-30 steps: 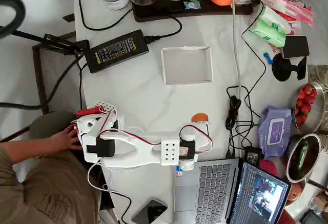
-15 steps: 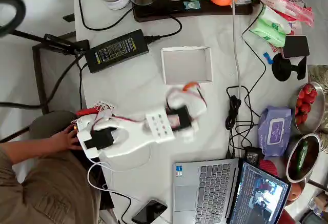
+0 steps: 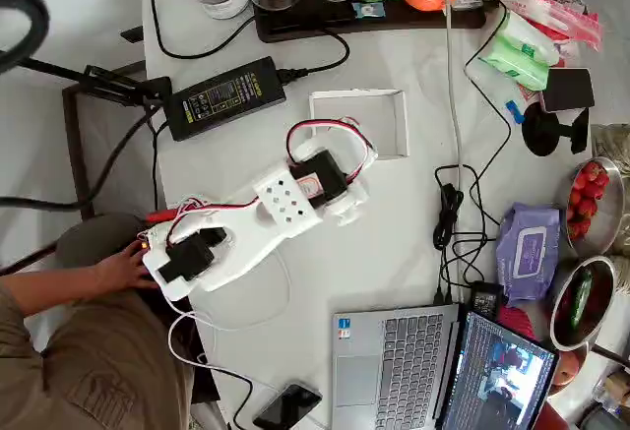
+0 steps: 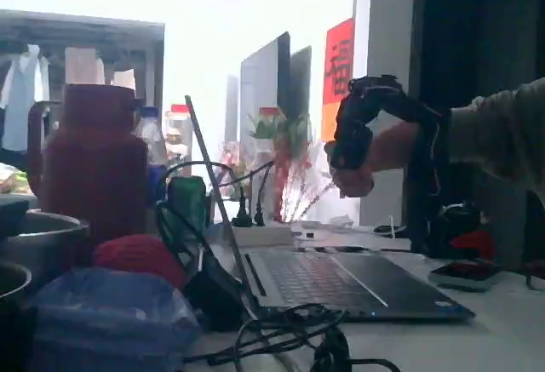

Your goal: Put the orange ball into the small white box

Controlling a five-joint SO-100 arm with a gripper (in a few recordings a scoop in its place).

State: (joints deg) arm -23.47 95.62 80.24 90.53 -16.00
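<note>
While the white arm (image 3: 246,228) leans over the small white box (image 3: 379,115) at center frame, I can't tell how its fingers stand.

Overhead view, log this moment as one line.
gripper: over small white box lower edge | jaws: cannot tell | box: visible floor bare

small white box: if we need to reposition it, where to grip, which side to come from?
Pinch one thin wall of the small white box, likely the right or top one in the overhead view. Come straight down, one finger inside and one outside. It lies flat and open-topped with low walls, and the arm overlaps its lower-left edge.
</note>
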